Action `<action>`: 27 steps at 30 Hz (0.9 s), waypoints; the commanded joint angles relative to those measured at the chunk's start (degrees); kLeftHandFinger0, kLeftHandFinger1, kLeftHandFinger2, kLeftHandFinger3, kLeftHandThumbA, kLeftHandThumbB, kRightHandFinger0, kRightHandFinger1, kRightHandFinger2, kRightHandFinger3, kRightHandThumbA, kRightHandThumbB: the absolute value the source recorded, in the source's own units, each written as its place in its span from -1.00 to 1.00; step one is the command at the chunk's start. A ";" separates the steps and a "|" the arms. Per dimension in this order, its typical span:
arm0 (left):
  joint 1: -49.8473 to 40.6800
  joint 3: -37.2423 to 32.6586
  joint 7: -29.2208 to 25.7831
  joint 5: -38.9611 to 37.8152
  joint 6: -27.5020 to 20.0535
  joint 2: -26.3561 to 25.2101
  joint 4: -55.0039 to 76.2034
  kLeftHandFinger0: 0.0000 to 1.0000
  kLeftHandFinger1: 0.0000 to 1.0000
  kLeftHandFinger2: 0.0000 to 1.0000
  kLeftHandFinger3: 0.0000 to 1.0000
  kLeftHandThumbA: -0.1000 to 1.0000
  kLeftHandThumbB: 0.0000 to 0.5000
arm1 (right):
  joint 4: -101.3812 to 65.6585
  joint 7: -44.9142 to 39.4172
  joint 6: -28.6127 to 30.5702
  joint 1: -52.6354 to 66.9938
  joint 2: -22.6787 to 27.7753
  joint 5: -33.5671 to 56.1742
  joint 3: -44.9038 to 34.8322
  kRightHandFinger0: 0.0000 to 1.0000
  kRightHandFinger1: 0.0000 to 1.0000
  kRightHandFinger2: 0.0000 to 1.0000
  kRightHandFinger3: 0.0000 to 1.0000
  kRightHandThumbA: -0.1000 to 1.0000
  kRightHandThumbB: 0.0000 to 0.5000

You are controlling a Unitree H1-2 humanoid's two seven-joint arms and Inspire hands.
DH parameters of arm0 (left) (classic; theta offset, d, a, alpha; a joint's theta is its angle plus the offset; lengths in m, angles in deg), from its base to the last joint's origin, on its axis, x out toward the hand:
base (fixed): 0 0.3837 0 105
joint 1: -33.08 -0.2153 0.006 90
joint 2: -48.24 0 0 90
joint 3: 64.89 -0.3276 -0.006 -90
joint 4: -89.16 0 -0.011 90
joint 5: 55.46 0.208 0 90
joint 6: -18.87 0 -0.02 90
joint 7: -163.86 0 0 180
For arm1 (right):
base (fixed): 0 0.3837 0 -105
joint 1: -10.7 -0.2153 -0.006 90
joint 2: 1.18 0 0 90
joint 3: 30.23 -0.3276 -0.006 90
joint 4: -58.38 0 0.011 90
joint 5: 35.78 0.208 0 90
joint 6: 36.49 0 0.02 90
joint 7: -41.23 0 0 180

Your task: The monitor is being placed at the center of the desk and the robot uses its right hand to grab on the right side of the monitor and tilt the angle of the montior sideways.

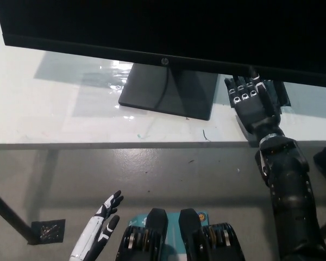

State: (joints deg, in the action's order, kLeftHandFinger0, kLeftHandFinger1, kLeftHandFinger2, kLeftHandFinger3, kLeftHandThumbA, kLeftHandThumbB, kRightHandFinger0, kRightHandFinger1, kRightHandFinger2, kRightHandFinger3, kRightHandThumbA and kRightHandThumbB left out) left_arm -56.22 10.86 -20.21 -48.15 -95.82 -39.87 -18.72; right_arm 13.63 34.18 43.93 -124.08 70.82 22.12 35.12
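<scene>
A black monitor (pixel 163 27) fills the top of the head view, with its square stand base (pixel 168 89) on the white desk (pixel 54 119). My black right hand (pixel 252 103) reaches up under the monitor's lower edge, right of the stand. Its fingers are spread and their tips go out of sight behind the bezel; it holds nothing that I can see. My white left hand (pixel 100 228) rests low at the bottom left, below the desk edge, fingers apart.
A dark flat object (pixel 280 95) lies on the desk under my right hand. The desk's front edge (pixel 125 144) runs across the middle of the view, with grey floor (pixel 152 174) below. A black desk leg (pixel 11 215) and a foot plate (pixel 48 230) show at lower left.
</scene>
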 commanded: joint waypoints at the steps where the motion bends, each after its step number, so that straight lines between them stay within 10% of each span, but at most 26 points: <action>1: 0.31 0.02 -0.93 -0.50 -2.25 -0.87 1.09 1.00 1.00 1.00 1.00 1.00 0.25 | 1.56 -3.22 2.58 -5.24 1.01 -1.98 -0.99 1.00 1.00 1.00 1.00 1.00 0.26; 27: 0.64 -0.23 -1.70 -0.05 -2.25 -1.01 1.25 1.00 1.00 1.00 1.00 1.00 0.24 | 25.52 -9.32 9.35 -20.96 6.90 -7.04 -6.61 1.00 1.00 1.00 1.00 1.00 0.29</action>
State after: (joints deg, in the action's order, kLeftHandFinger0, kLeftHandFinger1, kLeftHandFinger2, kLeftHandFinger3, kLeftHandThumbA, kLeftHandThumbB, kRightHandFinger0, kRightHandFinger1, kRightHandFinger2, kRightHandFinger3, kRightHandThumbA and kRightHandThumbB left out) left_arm -56.20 10.60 -20.56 -48.13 -95.82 -39.94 -18.72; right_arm 39.47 24.67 51.01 -136.48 76.25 16.09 29.61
